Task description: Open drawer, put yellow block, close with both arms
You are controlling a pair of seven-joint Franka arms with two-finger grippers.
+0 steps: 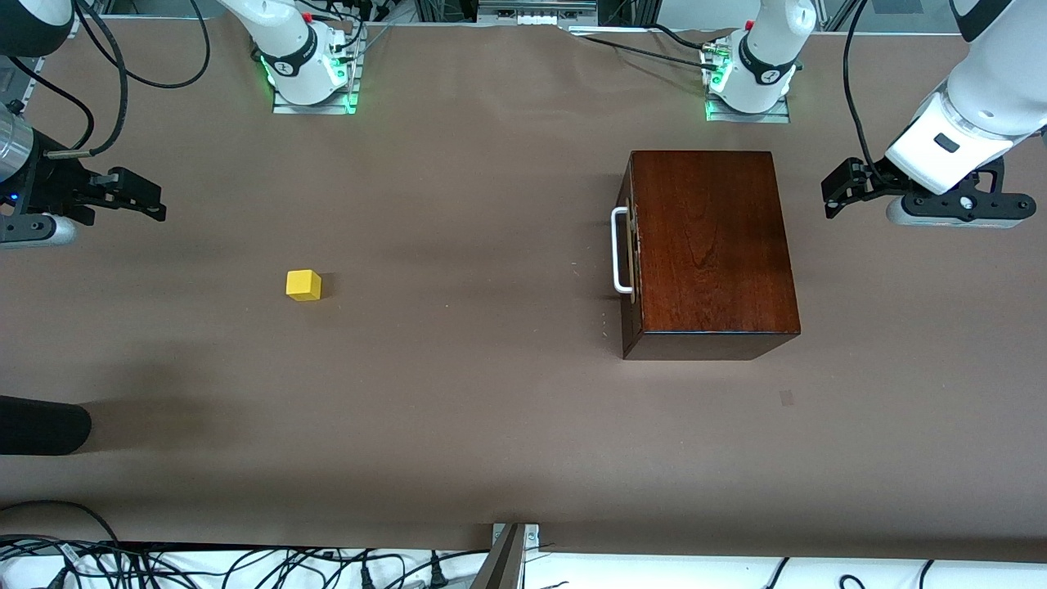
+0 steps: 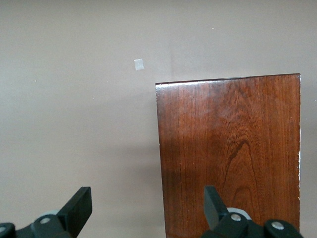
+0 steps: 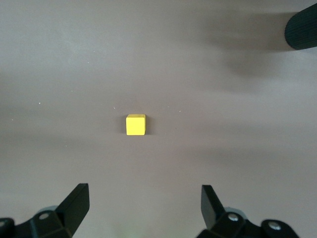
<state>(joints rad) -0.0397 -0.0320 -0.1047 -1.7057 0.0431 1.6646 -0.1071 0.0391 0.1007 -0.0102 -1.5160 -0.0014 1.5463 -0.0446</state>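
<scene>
The dark reddish-brown wooden box stands toward the left arm's end of the table. Its drawer is shut, and the white U-shaped handle faces the right arm's end. The yellow block sits alone on the brown table toward the right arm's end. My left gripper hovers open beside the box, on the side away from the handle. In the left wrist view, the left gripper is empty over the edge of the box. My right gripper hangs open at the right arm's end. In its wrist view, the right gripper is short of the block.
A black rounded object juts over the table at the right arm's end, nearer to the front camera than the block, also seen as a dark shape. A small pale square mark lies nearer to the camera than the box. Cables run along the near edge.
</scene>
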